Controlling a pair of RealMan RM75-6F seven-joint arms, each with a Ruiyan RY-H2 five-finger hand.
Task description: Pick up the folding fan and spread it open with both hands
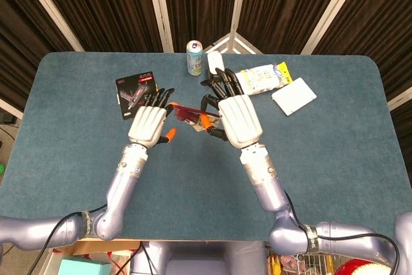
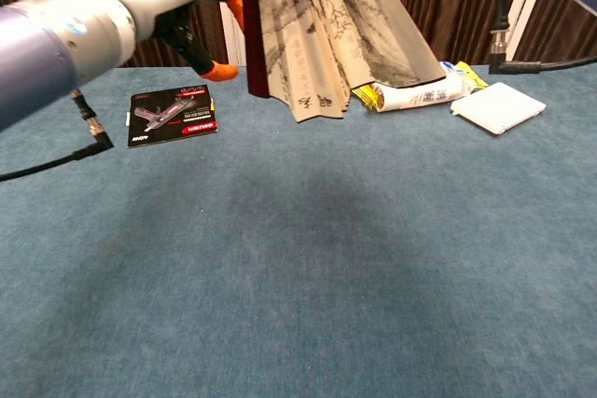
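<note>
The folding fan (image 2: 336,34) hangs partly spread above the table, its ink-painted paper fanned to the right and a dark red guard (image 2: 253,53) on its left side. From the head view a dark red strip and some of the cream paper of the fan (image 1: 187,113) show. My right hand (image 1: 235,117) grips it from the side, fingers curled round its top; the chest view cuts that hand off. My left hand (image 1: 149,120) (image 2: 182,16) hovers just left of the red guard with its orange-tipped fingers apart and nothing in them. Whether they touch the guard I cannot tell.
A black card package (image 1: 137,92) (image 2: 173,115) lies at the back left. Behind the fan stand a drink can (image 1: 194,57) and a white bottle (image 1: 215,64). A yellow-white packet (image 1: 264,76) (image 2: 410,95) and a white box (image 1: 293,96) (image 2: 498,105) lie to the right.
</note>
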